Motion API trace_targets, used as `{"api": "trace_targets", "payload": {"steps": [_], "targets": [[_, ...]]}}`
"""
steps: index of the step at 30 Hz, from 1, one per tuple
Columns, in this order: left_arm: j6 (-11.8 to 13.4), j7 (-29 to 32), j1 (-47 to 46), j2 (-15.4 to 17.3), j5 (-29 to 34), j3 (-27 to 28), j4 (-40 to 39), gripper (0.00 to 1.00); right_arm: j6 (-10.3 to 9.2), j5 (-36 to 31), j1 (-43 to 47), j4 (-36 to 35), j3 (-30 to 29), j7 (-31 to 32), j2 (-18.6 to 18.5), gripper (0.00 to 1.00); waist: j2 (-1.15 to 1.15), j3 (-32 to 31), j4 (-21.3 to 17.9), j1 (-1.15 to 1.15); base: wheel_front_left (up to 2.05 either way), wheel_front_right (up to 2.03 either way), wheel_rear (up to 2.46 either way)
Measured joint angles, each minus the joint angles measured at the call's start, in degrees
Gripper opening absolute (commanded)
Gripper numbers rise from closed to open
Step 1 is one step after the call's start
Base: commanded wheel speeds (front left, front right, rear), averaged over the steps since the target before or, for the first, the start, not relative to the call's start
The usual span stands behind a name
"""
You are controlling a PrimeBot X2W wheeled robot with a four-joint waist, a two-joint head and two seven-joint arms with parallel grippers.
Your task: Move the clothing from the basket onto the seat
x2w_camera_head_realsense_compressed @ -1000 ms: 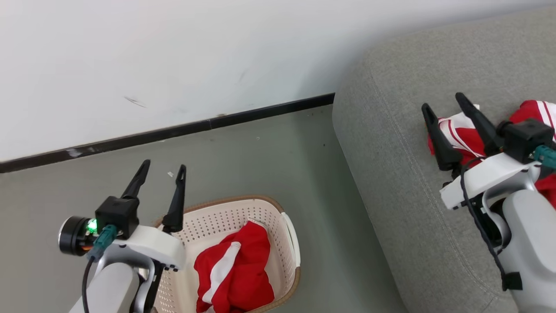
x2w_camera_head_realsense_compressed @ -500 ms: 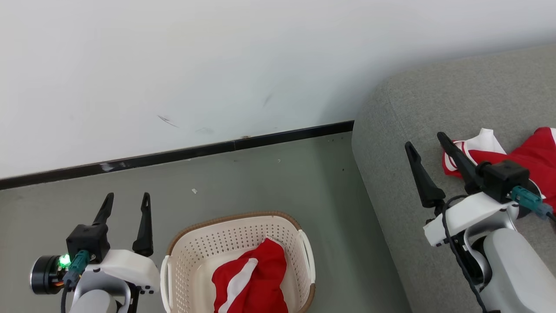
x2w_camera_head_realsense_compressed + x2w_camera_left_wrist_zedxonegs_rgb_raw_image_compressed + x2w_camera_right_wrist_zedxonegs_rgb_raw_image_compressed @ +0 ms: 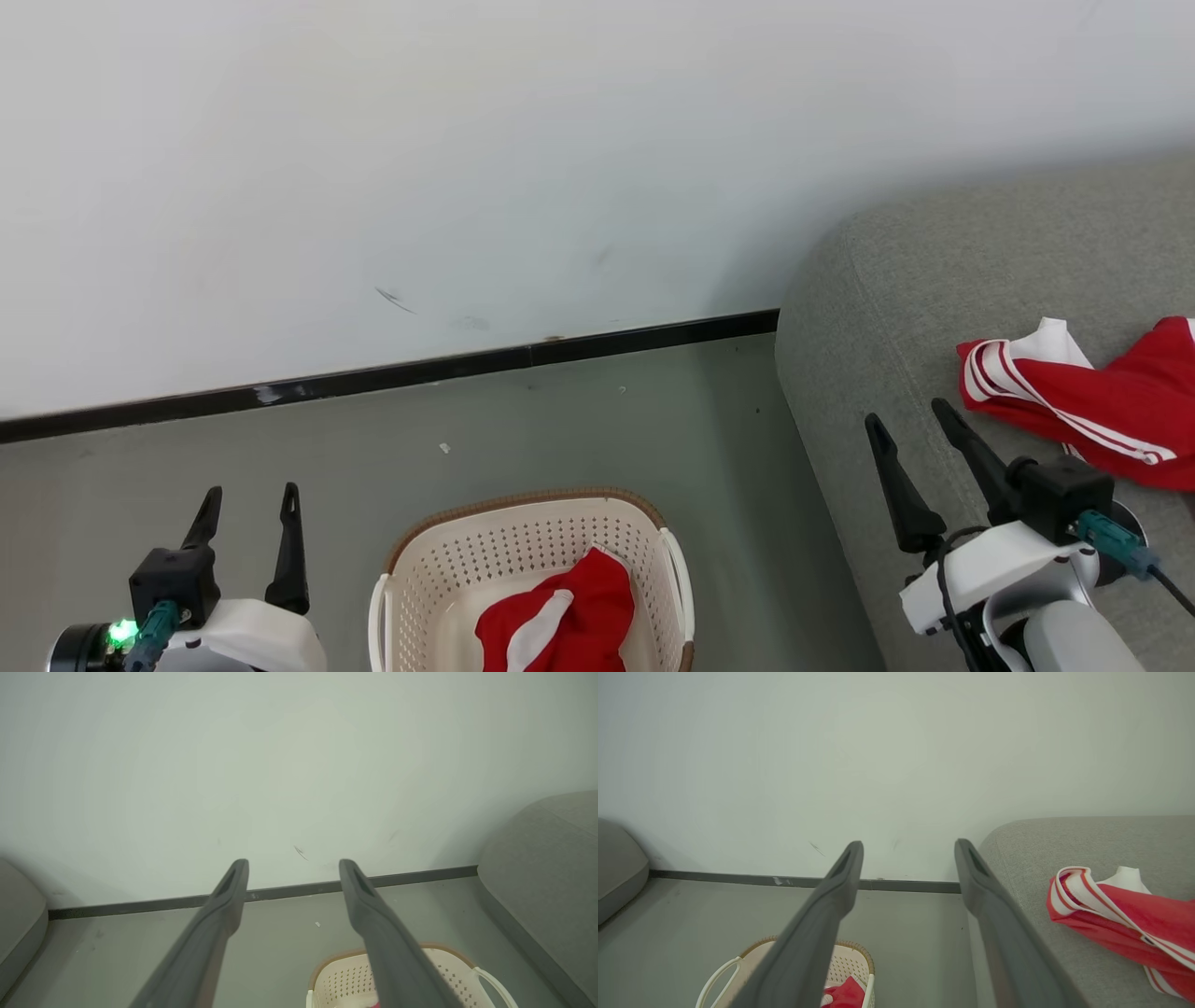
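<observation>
the right claw (image 3: 906,413) has backed off the red garment (image 3: 1102,401) it stood over a second ago; its two fingers are spread wide with nothing between them, and the cloth lies by itself on the sofa (image 3: 934,308). the left claw (image 3: 252,490) has drawn away from the basket (image 3: 523,499) rim as well, and the head's own view has swung upward, so much of the apparent shift is just the camera.

nearest the robot, the left claw hangs over the bare floor (image 3: 560,420) to the left of the basket, fingers apart and holding nothing. the basket sits on the floor just off the sofa's rounded end, and a second red garment (image 3: 569,621) with a white stripe is bunched against its right wall. further along, the right claw hovers above the sofa's front edge, near the dropped garment but clear of it. that garment rests close to the sofa's left end, crumpled, a white panel sticking up. behind it all a dark skirting strip (image 3: 420,373) runs along the foot of the pale wall (image 3: 467,140).

to my eye one piece is delivered and one is left, so the job looks about half done; the next reach probably goes back down into the basket.
</observation>
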Motion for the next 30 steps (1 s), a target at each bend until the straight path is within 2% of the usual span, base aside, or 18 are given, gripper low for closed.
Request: {"api": "trace_targets", "payload": {"steps": [15, 30], "targets": [[0.51, -0.01, 3.5, 0.43, -0.38, 1.3, -1.42, 1.0, 0.0, -2.3, 6.03, -3.56, -2.1, 0.0, 1.89, 1.0, 0.0, -2.08, 0.34, 0.0, 0.0, 0.0, 0.0], [1.0, -0.02, 4.42, 0.4, -0.37, 1.81, -3.46, 1.0, 0.0, -2.31, 7.18, -5.87, -1.92, 0.0, 2.43, 1.0, 0.0, -1.47, 0.86, 0.0, 0.0, 0.0, 0.0]]}}
